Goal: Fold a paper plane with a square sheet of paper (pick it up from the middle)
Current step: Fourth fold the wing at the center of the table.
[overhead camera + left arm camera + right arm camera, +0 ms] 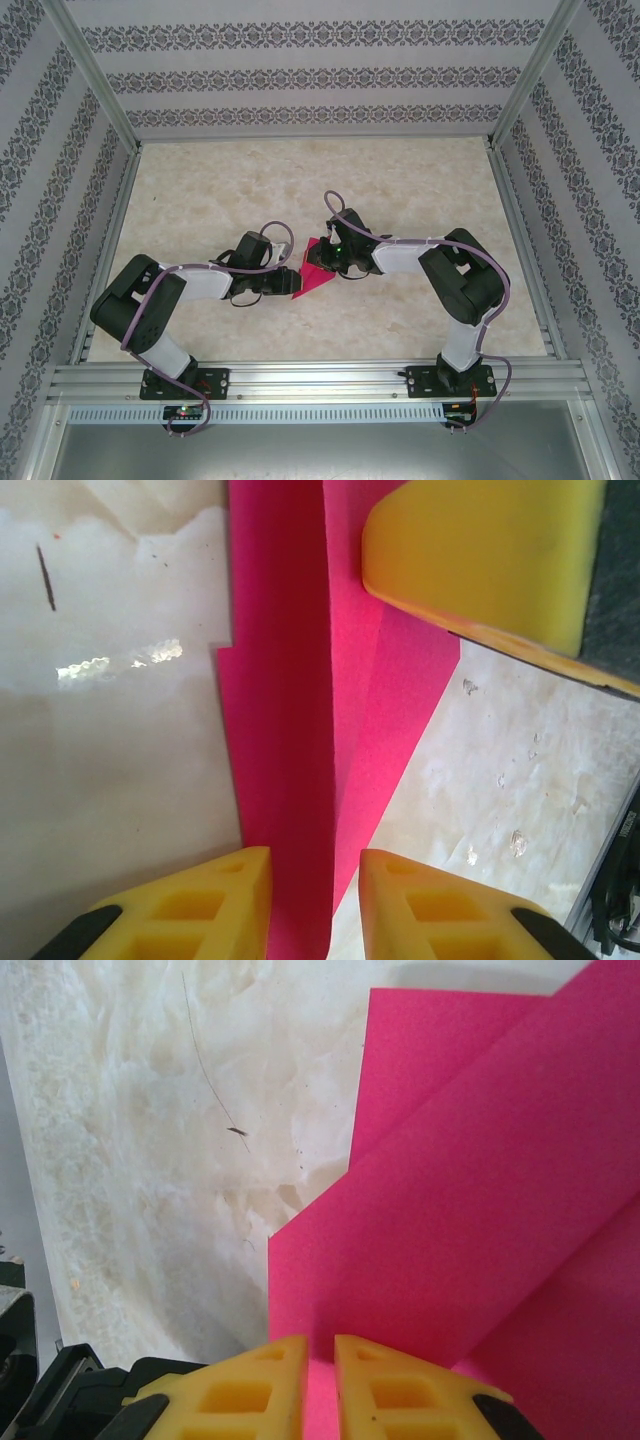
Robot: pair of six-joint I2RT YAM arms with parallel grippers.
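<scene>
Jaws of the left gripper [315,905] stand slightly parted astride the crease of the folded pink sheet of paper [316,270], lying on the table [200,200] between both arms, while the right gripper [320,1375] pinches its other side.

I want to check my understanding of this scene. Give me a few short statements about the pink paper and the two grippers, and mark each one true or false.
1. The sheet of paper is magenta-pink. True.
2. It lies flat and unfolded on the table. False: it is folded, with layers overlapping.
3. The right gripper pinches the paper between nearly closed fingers. True.
4. The left gripper is far from the paper. False: its fingers stand apart with the paper running between them.
</scene>
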